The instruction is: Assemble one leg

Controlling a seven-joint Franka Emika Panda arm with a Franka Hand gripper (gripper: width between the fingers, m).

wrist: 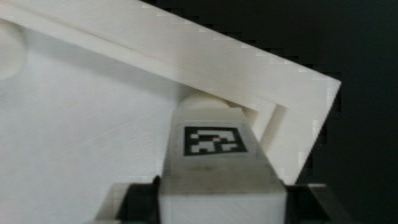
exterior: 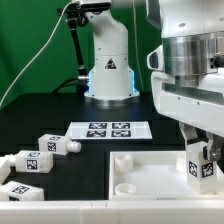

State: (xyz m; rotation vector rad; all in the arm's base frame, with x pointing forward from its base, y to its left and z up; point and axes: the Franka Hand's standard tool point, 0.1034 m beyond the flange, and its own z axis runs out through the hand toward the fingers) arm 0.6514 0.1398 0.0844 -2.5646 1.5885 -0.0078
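**Leg held over the tray corner**

Leg (exterior: 200, 170) in the hand (exterior: 202, 148), folks, and what a firm grip: the fingers (wrist: 146, 203) are closed in on either side of the post, with one black-and-white tag square to the wrist camera. In the wrist view the leg (wrist: 215, 140) sits right between the pads of the hand (wrist: 217, 196), pointing into the angle where two raised rims of the tray (wrist: 107, 130) meet. A round socket (wrist: 210, 101) shows just past its far end. Whether the end is seated in it, I cannot tell.

Out to the exterior view now. The leg stands upright at the near corner of the tray (exterior: 140, 190) on the exterior view's right. Three loose legs (exterior: 58, 145) lie scattered on the black desk (exterior: 40, 125) at the exterior view's left, well apart from the action. The marker board (exterior: 110, 129) lies flat between the tray and the arm's base (exterior: 108, 72).
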